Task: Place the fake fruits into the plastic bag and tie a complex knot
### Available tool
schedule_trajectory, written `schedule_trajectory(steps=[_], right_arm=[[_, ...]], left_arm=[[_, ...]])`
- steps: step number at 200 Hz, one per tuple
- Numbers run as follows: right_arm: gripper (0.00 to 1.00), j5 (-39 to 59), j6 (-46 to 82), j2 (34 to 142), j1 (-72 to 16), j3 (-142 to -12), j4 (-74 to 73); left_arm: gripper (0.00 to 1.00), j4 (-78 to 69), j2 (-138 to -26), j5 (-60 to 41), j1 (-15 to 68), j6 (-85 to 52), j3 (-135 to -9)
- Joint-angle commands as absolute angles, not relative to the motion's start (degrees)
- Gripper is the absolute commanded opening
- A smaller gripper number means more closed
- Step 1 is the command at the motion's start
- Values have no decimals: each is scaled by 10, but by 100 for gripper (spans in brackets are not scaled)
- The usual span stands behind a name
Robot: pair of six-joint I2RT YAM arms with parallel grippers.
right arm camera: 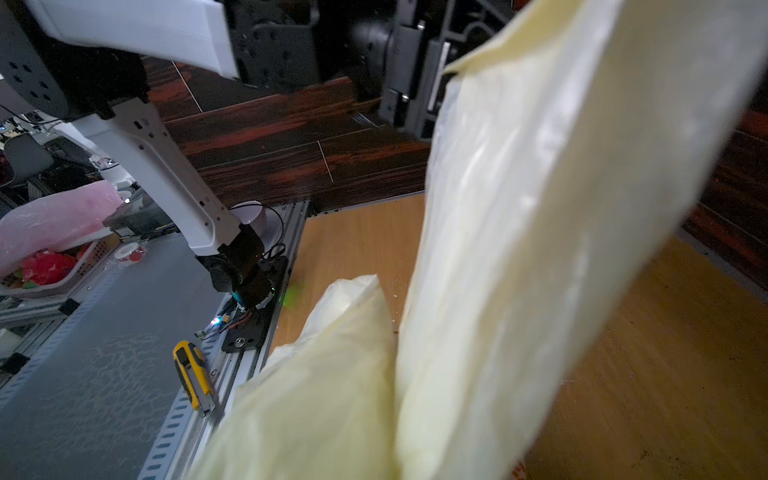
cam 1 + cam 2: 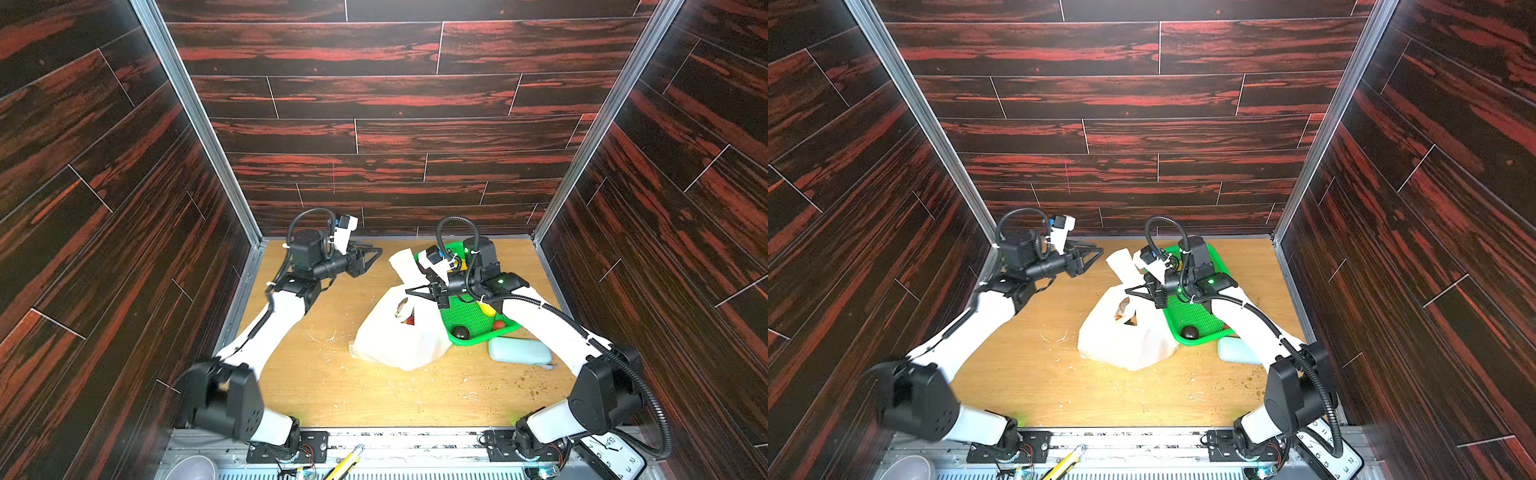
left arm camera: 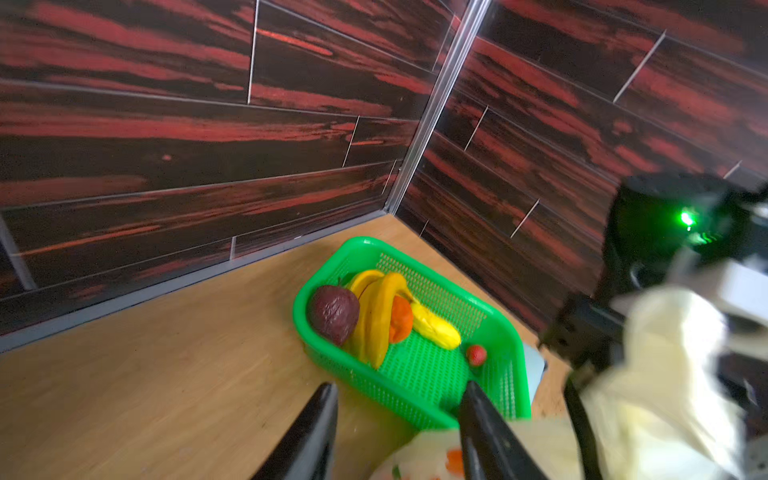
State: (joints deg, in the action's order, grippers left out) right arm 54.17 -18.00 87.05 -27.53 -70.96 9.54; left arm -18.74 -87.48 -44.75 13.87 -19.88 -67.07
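Green basket (image 3: 365, 242): one orange (image 3: 401, 322), one strawberry (image 3: 476, 355); one bag (image 2: 399, 343).

**Plastic, wood grain and bare metal**

The thin translucent cream-white plastic bag (image 2: 399, 340) is crinkled with a soft sheen. At its two o'clock, the green plastic mesh basket (image 2: 465, 316) is perforated and shiny. The yellow plastic bananas (image 3: 380, 316) are smooth and glossy, the dark purple plastic fruit (image 3: 334, 313) wrinkled and duller. At the bag's four o'clock, the pale blue oblong pouch (image 2: 519, 350) looks smooth and matt. The light wood-grain tabletop (image 2: 374, 399) is matt, scuffed and flecked. The dark red-black wood-grain wall panels (image 2: 374, 95) carry a faint sheen, and the corner posts (image 2: 193, 112) are brushed metal.
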Motion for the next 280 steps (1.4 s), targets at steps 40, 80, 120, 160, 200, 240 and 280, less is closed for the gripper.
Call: schedule_trajectory(steps=[40, 80, 120, 160, 200, 240, 280], right_arm=[[0, 561, -189, 846, -279, -704, 93], [0, 564, -186, 845, -279, -705, 92], [0, 554, -187, 840, -279, -702, 96], [0, 535, -190, 833, -278, -697, 98], [0, 511, -188, 834, -278, -705, 101], [0, 470, -196, 833, -281, -709, 102], [0, 428, -222, 829, -289, -713, 106]], left_arm=[[59, -422, -941, -562, 177, -341, -702], [62, -342, -935, -610, 209, -262, -716], [63, -295, -925, -657, 224, -217, -730], [63, -206, -897, -692, 226, -143, -734], [63, 37, -876, -709, 232, 48, -774], [63, 155, -883, -676, 234, 114, -804], [63, 205, -890, -633, 239, 139, -814]])
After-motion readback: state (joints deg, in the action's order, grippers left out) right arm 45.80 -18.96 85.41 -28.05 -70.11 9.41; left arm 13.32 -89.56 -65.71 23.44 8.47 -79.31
